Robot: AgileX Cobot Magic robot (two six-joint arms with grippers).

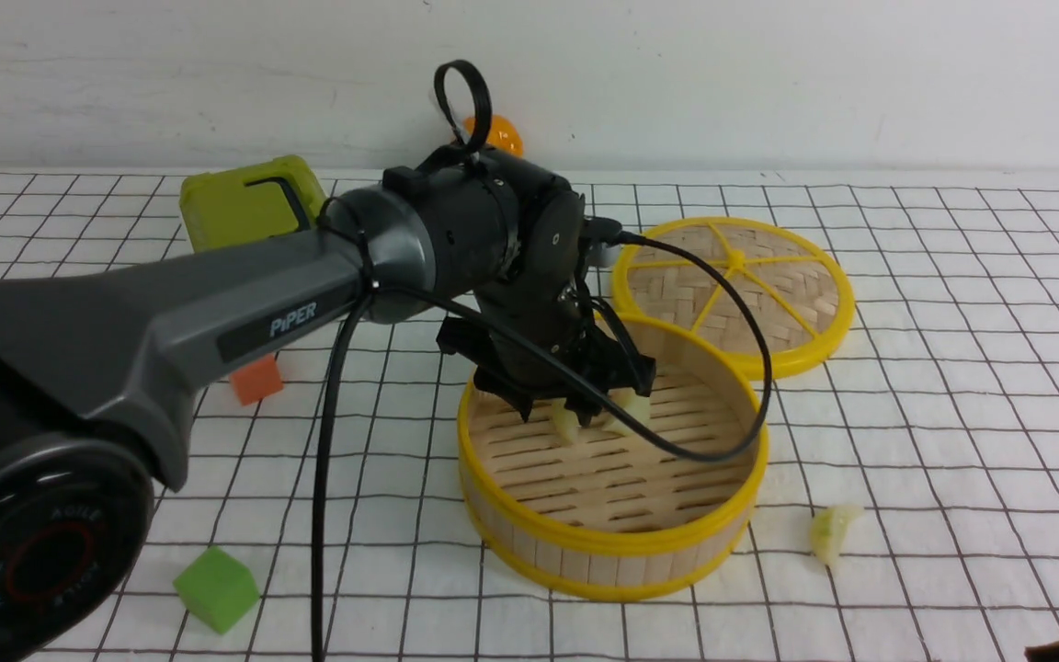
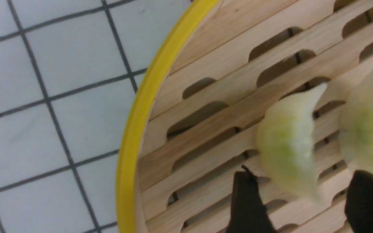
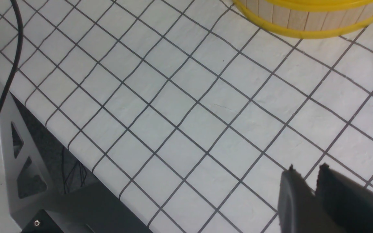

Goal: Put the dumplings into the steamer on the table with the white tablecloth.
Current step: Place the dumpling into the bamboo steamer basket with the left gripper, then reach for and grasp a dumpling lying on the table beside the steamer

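Note:
The steamer (image 1: 529,542) stands at the table's middle on the white tablecloth (image 1: 952,414). My left gripper (image 1: 585,409) hangs inside it, open, just above the slatted floor. Two pale dumplings lie under it, one (image 1: 566,425) beside the other (image 1: 632,406). In the left wrist view the open gripper (image 2: 303,181) has one blurred dumpling (image 2: 287,145) just beyond its gap, loose on the slats, and the second dumpling (image 2: 367,129) by the other finger. The third dumpling (image 1: 833,533) lies on the cloth right of the steamer. My right gripper (image 3: 306,171) is nearly shut and empty, high over the cloth.
The flat woven lid (image 1: 736,294) lies behind the steamer on the right. A green cube (image 1: 217,588), an orange cube (image 1: 256,379), a yellow-green block (image 1: 249,202) and an orange ball (image 1: 497,133) are on the left and at the back. The steamer wall (image 3: 303,19) shows in the right wrist view.

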